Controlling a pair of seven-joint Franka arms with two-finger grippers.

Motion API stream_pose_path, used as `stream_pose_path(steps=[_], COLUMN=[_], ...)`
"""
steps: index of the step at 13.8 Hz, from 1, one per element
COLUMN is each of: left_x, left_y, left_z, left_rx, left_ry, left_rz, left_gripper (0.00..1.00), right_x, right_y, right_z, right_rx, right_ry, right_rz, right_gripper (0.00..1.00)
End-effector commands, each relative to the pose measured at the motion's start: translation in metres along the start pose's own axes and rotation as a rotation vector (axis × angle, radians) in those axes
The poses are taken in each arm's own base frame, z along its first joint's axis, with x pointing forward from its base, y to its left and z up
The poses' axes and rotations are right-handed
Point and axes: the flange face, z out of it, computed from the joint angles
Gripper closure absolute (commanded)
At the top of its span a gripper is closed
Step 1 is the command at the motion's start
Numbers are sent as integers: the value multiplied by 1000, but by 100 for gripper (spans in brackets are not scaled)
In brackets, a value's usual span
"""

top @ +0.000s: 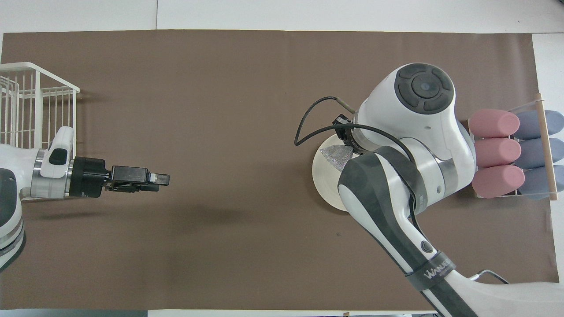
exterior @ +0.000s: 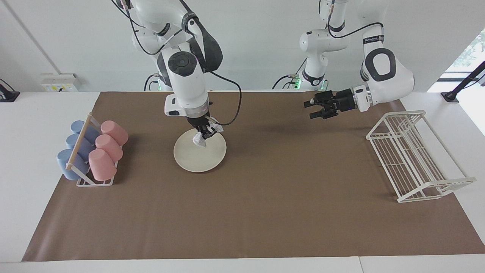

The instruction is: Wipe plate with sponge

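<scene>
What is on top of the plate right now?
Over the plate hangs the sponge, pinched in the right gripper. Whether it touches cannot be told. Overhead, the arm hides much of the plate; the visible part is bare.

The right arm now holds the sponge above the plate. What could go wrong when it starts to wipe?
1. The plate lies loose on the brown mat, so a sideways stroke could push it toward the cup rack.
2. The right gripper pinches only the top of the sponge; its fingers may scrape the plate if it goes too low.
3. The left gripper waits open over the mat and cannot steady the plate.
</scene>
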Motion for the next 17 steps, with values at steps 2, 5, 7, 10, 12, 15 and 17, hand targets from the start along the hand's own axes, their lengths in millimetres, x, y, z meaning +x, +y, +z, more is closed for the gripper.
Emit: stream_pose_path(steps=[2, 5, 7, 10, 12, 15, 17], left_x=[10, 8, 7, 11, 12, 14, 17], left_y=[26, 29, 28, 40, 47, 54, 67], left_z=[-38, -49, -52, -63, -69, -80, -91], left_rx=[344, 392, 394, 436, 481, 487, 490], left_ry=[11, 18, 24, 44, 43, 72, 101], left_rz=[2, 4, 2, 37, 62, 74, 95], left_gripper=[0, 0, 0, 0, 0, 0, 0], right_x=[-17, -21, -29, -29, -30, -27, -26], right_y=[36, 46, 52, 55, 52, 55, 59], right_z=[44, 75, 97, 122, 133, 137, 143], right_rx=[45, 111, 130, 101, 106, 102, 92], right_ry=[53, 69, 68, 47, 39, 37, 35], right_rz=[119, 149, 160, 167, 168, 163, 144], right_gripper=[87, 87, 88, 88, 88, 88, 88])
